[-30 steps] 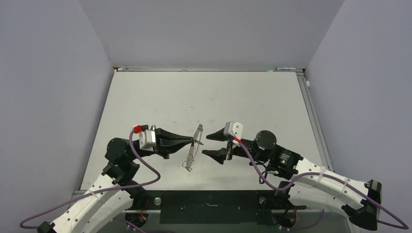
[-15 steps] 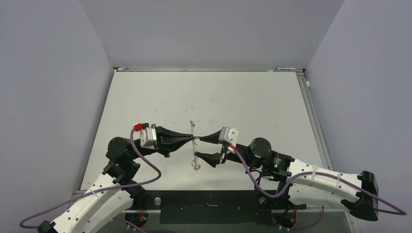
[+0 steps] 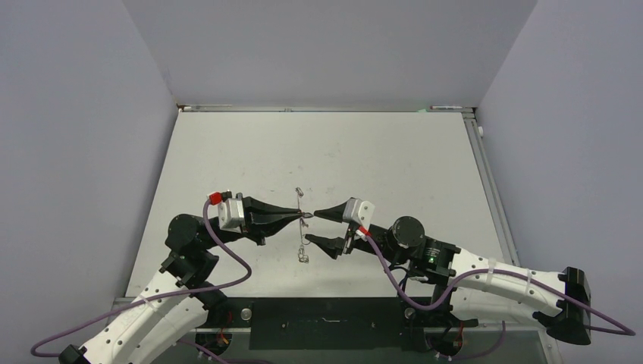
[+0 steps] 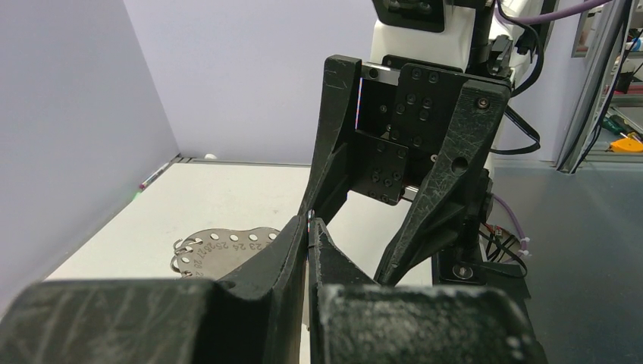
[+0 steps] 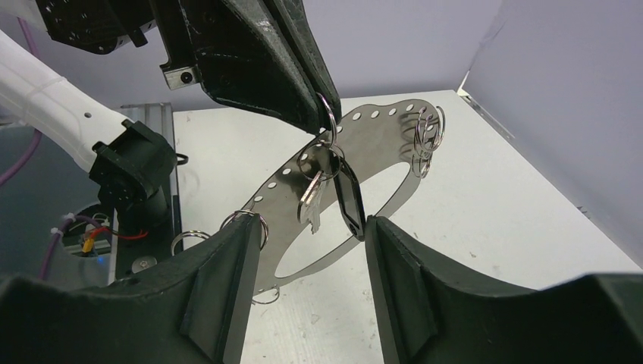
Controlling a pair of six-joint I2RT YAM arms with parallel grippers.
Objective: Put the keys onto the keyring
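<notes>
One advance: right gripper [image 3: 311, 227], jaws apart, has reached the silver oval keyring [image 5: 379, 121] clamped by left gripper [image 3: 301, 217]; its black-headed silver key [image 5: 312, 199] looks grabbable.

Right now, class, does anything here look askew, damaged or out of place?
Nothing looks damaged or spilled. The keyring hangs tilted, held by the shut left gripper, rather than lying flat. A silver key and black tag dangle from one of its small rings, just ahead of the open right gripper.

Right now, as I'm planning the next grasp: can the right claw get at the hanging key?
Likely yes: the right claw is open, the key hangs free between its fingers, and the left claw pinches the keyring above.
</notes>
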